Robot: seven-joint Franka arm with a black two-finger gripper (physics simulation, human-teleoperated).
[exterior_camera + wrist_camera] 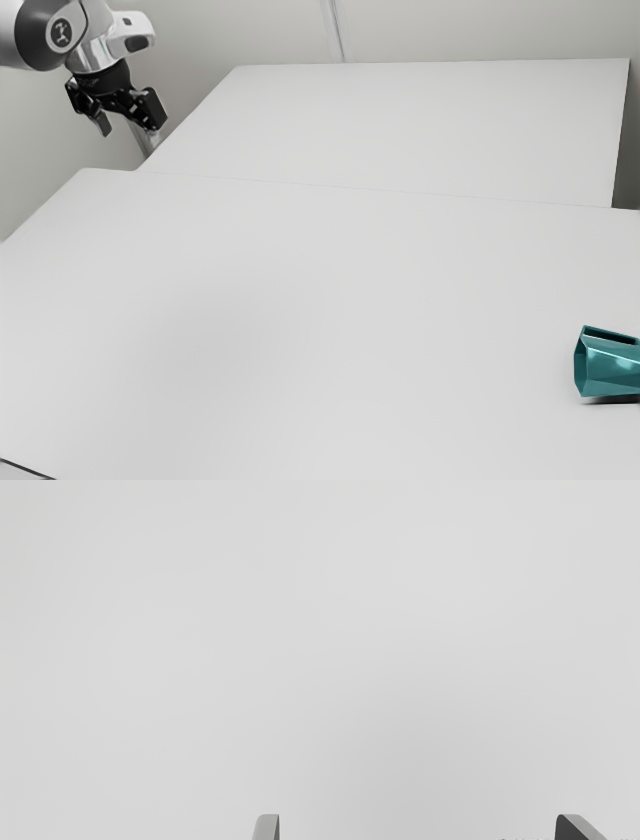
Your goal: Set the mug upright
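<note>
Exterior view, far left: white arm (18, 32) with a dark joint band enters at the upper corner. End effector (129, 129) hangs high beside it, pointing downward, well apart from the mug. Its two fingers stand wide apart, nothing clamped. Wrist view agrees: fingertips (266, 827) separated, plain pale surface between and beyond them.

Lower left corner: thin dark line (28, 469), slanting; nature unclear.

Left to centre: desk (300, 300), smooth matt white, with a faint soft shadow; its left edge runs diagonally. Behind it, past a fine seam, a second pale flat surface (420, 125) with straight edges. Room behind: plain light-grey wall (450, 28) with a narrow upright strip (334, 30) near the middle.

Right edge: teal, faceted mug (610, 370) lies on its side on the desk, partly cut off by the frame. Long axis roughly level, running across the view; one end faces the exterior view's left, the other passes out of frame. Which end is the mouth cannot be told. Narrow dark shadow directly beneath. Farther back, a darker grey strip of room (629, 165) borders the second surface.
</note>
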